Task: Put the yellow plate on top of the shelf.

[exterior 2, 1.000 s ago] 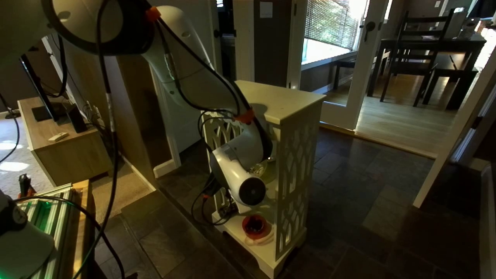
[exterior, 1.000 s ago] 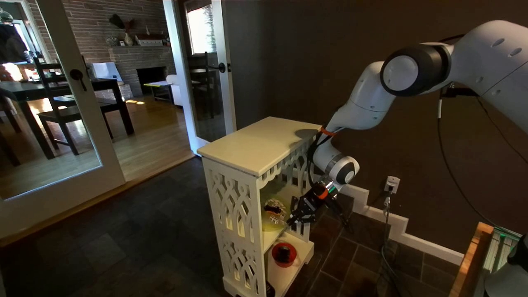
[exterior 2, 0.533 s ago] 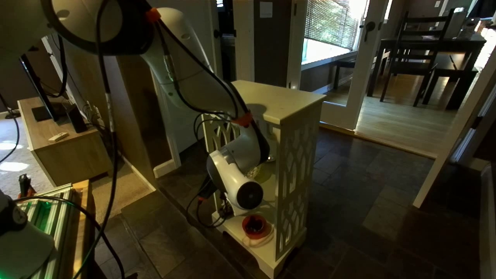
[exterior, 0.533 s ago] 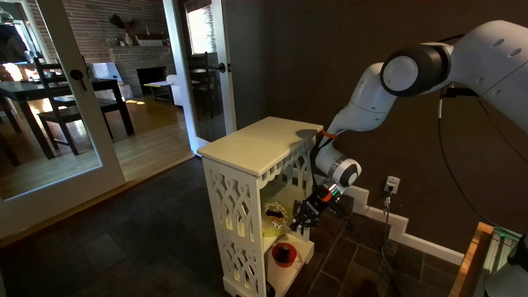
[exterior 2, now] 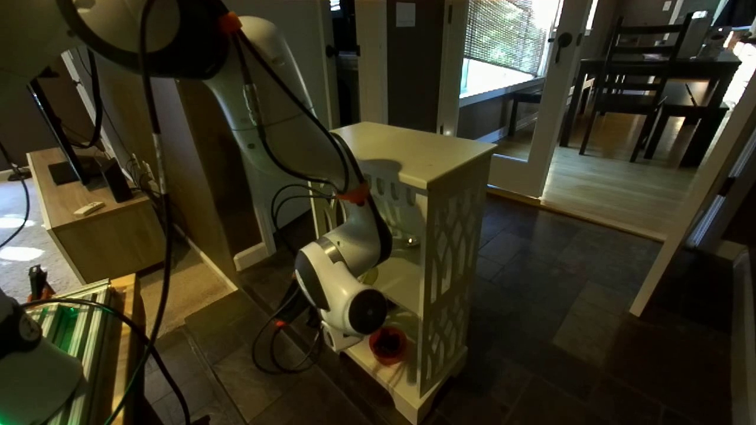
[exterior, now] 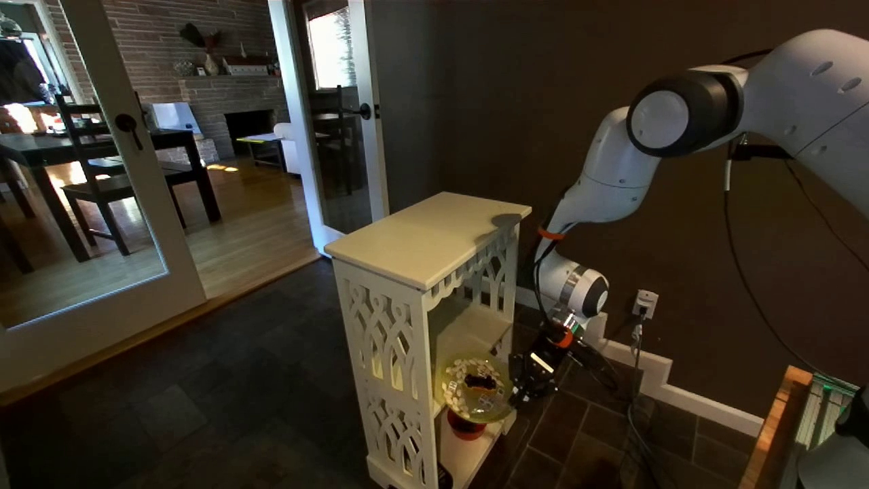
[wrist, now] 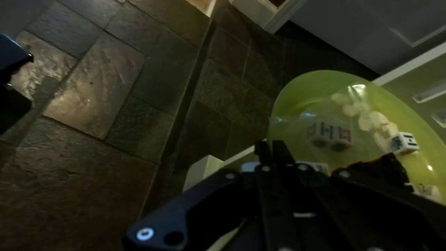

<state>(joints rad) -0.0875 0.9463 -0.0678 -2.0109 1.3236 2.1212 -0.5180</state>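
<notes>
The yellow plate (exterior: 500, 372) is shallow, round and yellow-green. It carries pale round pieces, white lettered cubes, a clear plastic bag and a dark item. It sticks out past the front of the shelf's middle tier and looks tilted; whether it still touches the tier I cannot tell. My gripper (exterior: 516, 395) is shut on its near rim, outside the shelf front. In the wrist view the fingertips (wrist: 268, 143) are nearly together at the edge of the plate (wrist: 310, 85). The white shelf (exterior: 434, 234) has a bare flat top and lattice sides. It also shows in an exterior view (exterior 2: 434, 153), where the arm hides most of the plate.
A red bowl (exterior: 465, 429) with dark contents sits on the shelf's bottom tier, partly hidden by the plate; it also shows in an exterior view (exterior 2: 388, 345). A wall outlet (exterior: 645, 302) with a cable is behind the arm. A low wooden cabinet (exterior 2: 106, 218) stands farther off.
My gripper has moved out from the shelf front and lower, away from the inner tier. The plate has come with it and now partly covers the red bowl.
</notes>
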